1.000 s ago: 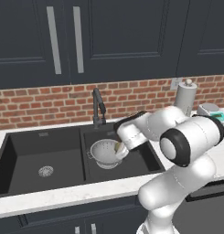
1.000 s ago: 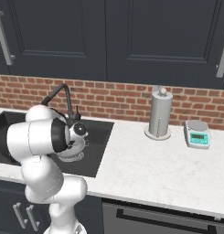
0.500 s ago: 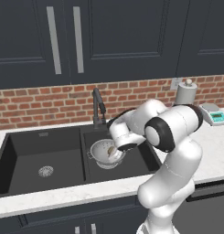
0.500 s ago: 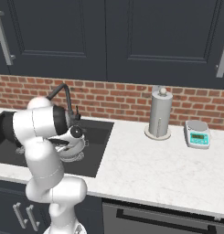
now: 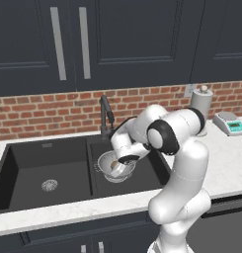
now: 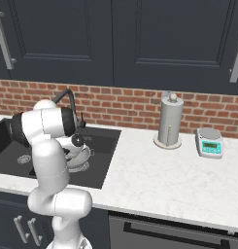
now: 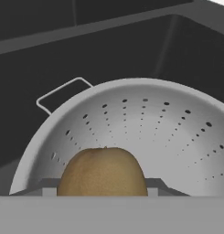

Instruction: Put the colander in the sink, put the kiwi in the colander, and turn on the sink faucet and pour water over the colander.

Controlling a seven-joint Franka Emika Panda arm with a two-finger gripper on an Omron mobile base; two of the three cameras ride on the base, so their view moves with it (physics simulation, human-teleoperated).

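Note:
The silvery colander [image 5: 108, 170] sits in the smaller right basin of the black sink [image 5: 23, 163], below the dark faucet [image 5: 106, 112]. My gripper [image 5: 120, 161] reaches down into the bowl, shut on the brown kiwi [image 5: 114, 166]. In the hand view the kiwi [image 7: 103, 172] sits between my fingertips [image 7: 48, 188], just above the perforated colander [image 7: 163, 123] wall, with one loop handle at upper left. From the right, the colander [image 6: 80, 156] peeks out behind my arm in the sink [image 6: 103, 146], under the faucet [image 6: 67, 95].
A white paper-towel holder [image 5: 201, 101] [image 6: 170, 119] and a small kitchen scale [image 5: 230, 123] [image 6: 209, 142] stand on the counter to the right. The wider left basin has a round silver drain [image 5: 49, 185]. Dark cabinets hang above the brick wall.
My hand has swung left and down with the kiwi, from beside the colander's right rim into its bowl. The colander has stayed where it was.

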